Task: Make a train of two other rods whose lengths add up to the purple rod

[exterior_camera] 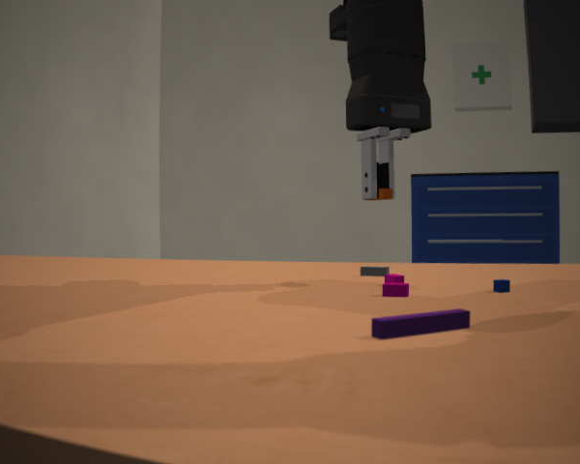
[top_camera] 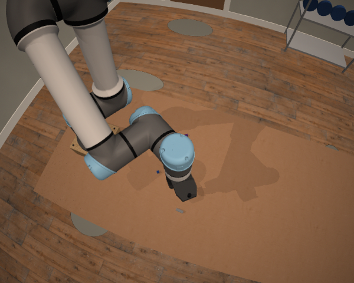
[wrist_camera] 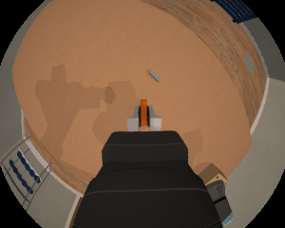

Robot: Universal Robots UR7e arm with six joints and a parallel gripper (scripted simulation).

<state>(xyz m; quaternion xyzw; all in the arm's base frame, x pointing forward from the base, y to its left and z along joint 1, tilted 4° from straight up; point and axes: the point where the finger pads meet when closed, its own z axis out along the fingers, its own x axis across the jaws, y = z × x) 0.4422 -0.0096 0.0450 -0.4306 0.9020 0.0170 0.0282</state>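
My gripper [exterior_camera: 379,191] hangs well above the table and is shut on an orange rod [exterior_camera: 385,193]; the rod also shows between the fingers in the wrist view [wrist_camera: 142,109]. The purple rod [exterior_camera: 420,323] lies flat on the table in front. Two magenta rods [exterior_camera: 394,285] lie close together behind it, below the gripper. A grey rod [exterior_camera: 374,271] lies further back and also shows in the overhead view [top_camera: 179,210] and the wrist view [wrist_camera: 156,76]. A small blue rod [exterior_camera: 501,285] lies to the right, and in the overhead view [top_camera: 157,171] it lies left of the wrist. The arm hides the magenta rods in the overhead view.
A blue drawer cabinet [exterior_camera: 485,217] stands behind the table. A wooden base block [top_camera: 78,146] sits under the arm at the table's left edge. A metal rack [top_camera: 326,27] stands at the far right of the room.
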